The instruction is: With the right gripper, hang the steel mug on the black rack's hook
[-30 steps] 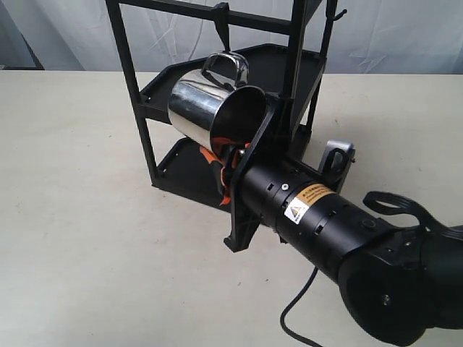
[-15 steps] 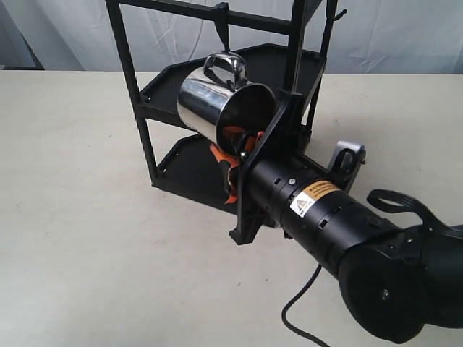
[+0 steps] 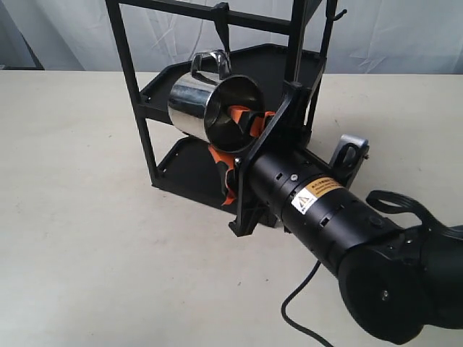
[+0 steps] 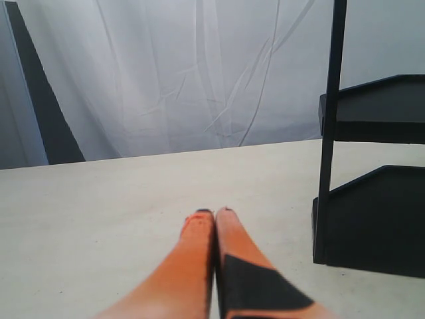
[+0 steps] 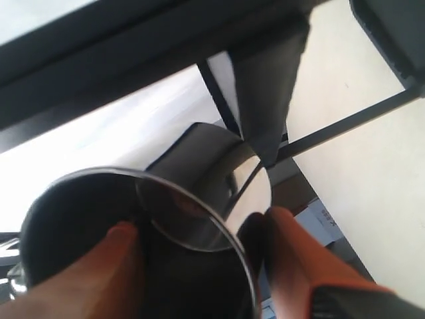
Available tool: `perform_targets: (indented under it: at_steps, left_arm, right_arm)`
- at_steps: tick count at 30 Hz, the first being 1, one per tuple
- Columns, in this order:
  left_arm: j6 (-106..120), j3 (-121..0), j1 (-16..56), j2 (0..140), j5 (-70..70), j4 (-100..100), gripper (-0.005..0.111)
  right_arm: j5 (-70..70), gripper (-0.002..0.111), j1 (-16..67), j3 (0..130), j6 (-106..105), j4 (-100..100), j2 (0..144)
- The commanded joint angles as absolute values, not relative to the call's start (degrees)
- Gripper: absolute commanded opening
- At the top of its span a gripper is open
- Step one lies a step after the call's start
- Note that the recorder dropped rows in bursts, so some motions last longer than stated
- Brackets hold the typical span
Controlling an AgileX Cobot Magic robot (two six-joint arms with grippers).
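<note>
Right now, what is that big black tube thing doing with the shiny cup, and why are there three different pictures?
The big black tube is a robot arm. Its end effector, a pincher with orange pads, is open around the rim of the shiny steel mug, one pad inside and one outside. The mug hangs tilted beside the tall black metal rack, its handle on the short black hook on the top bar. One picture comes from a camera watching the whole pale table. Another comes from that arm's wrist, looking into the mug. The third comes from the other arm's wrist; its orange end effector is closed and holds nothing.
</note>
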State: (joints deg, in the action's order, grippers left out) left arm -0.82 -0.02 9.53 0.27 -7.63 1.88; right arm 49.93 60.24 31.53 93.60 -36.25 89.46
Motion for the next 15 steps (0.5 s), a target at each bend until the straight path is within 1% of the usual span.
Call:
perform_targets:
  at_steps: [1,15]
  left_arm:
    - [-0.96,0.00,9.80,0.00,-7.32,1.80,0.002]
    - [-0.96,0.00,9.80,0.00,-7.32,1.80,0.002]
  right_arm:
    - [51.52,0.050,60.02,31.77,93.00,-34.06,89.50]
    - [52.51,0.050,60.02,28.82,93.00,-27.05,87.36]
